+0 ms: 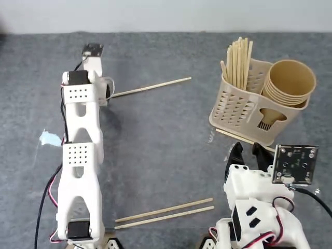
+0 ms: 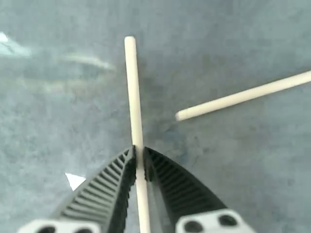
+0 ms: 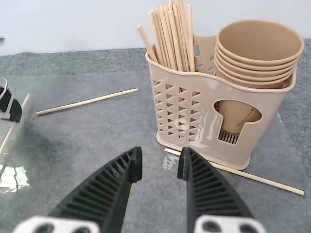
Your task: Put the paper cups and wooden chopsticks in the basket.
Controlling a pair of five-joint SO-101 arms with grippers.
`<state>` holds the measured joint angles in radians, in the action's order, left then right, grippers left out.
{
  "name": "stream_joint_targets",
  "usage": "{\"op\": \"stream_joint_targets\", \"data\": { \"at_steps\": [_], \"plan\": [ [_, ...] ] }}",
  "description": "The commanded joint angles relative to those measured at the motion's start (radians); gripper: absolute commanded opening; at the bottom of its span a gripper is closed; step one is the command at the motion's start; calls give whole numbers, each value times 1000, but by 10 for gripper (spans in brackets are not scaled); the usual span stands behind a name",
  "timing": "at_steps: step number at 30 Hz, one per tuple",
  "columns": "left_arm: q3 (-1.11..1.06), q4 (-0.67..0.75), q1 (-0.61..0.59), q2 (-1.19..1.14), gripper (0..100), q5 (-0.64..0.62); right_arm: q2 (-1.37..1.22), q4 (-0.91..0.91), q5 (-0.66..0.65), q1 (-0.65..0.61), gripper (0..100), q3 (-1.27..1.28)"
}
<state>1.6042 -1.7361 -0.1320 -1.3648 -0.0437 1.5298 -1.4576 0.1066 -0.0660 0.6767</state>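
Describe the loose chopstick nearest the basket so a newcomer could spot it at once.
Find the beige slotted plastic basket holding the stacked paper cups. At its foot, on the side facing the right arm, lies one thin pale wooden chopstick. Unlike the pair of chopsticks lying farther off, it lies alone, close along the basket.

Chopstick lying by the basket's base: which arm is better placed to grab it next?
Right: the right gripper, open, hovers near that chopstick; the left gripper is across the table, shut on another chopstick.
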Motion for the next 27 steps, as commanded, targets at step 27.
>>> {"op": "stream_joint_targets", "data": {
  "at_steps": [27],
  "plan": [
    [-475, 52, 488, 1174, 15, -69, -1, 10, 0, 8, 139, 3]
  ]
}}
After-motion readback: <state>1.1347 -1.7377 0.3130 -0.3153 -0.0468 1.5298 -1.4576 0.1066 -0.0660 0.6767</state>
